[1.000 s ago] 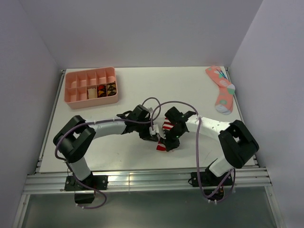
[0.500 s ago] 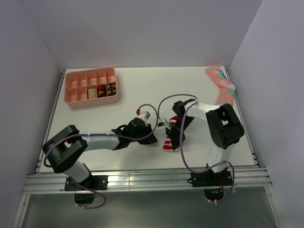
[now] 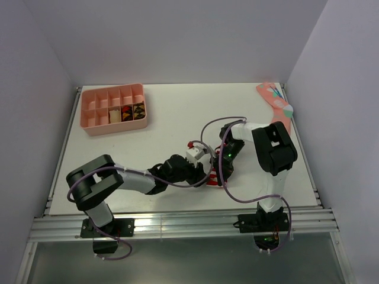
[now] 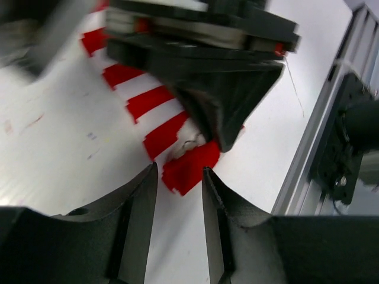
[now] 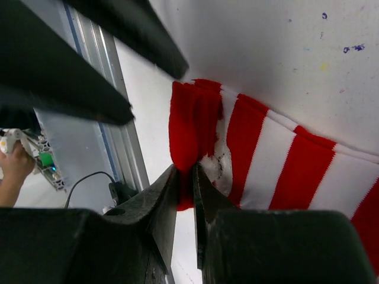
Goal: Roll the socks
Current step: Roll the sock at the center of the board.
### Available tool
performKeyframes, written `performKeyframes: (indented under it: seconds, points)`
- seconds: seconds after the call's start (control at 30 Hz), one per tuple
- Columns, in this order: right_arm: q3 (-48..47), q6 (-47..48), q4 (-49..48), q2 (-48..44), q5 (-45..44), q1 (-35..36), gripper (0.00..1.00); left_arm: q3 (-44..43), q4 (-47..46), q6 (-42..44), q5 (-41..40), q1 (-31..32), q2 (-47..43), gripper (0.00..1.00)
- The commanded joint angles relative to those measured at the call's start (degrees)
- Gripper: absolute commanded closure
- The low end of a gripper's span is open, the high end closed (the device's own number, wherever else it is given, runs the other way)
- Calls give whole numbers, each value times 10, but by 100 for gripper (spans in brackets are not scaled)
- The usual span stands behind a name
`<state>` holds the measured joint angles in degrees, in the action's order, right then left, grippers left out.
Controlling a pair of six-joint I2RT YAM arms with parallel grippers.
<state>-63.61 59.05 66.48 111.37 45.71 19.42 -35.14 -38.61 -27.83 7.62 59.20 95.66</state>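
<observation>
A red-and-white striped sock (image 3: 212, 181) lies near the table's front edge, between the two grippers. In the right wrist view my right gripper (image 5: 185, 171) is shut on the folded red end of this sock (image 5: 284, 160), and the striped part spreads flat to the right. The left wrist view shows my left gripper (image 4: 179, 168) open, its fingertips on either side of the sock's red tip (image 4: 192, 168) without pinching it. From above, the left gripper (image 3: 200, 171) lies low and points right at the right gripper (image 3: 218, 176).
A pink compartment tray (image 3: 113, 126) stands at the back left with small items in some cells. A pink patterned sock (image 3: 277, 112) lies at the back right. The aluminium rail (image 4: 308, 160) of the table's front edge runs close beside the grippers.
My left gripper has moved slightly right, and its jaws have opened. The right gripper has moved slightly right, still holding the sock's red end.
</observation>
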Motion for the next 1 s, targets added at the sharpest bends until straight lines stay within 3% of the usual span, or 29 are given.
performKeyframes:
  seconds: [0.0, 0.3, 0.97]
  points:
    - [-17, 7, 16, 8, -7, -7, 78, -44, -24, 77, 52, 11, 27, 59]
    - [-24, 5, 19, 21, -9, -12, 78, -84, 35, 133, 78, 31, 62, 59]
    - [-34, 0, 23, 33, -9, -21, 78, -109, 37, 143, 86, 47, 108, 62]
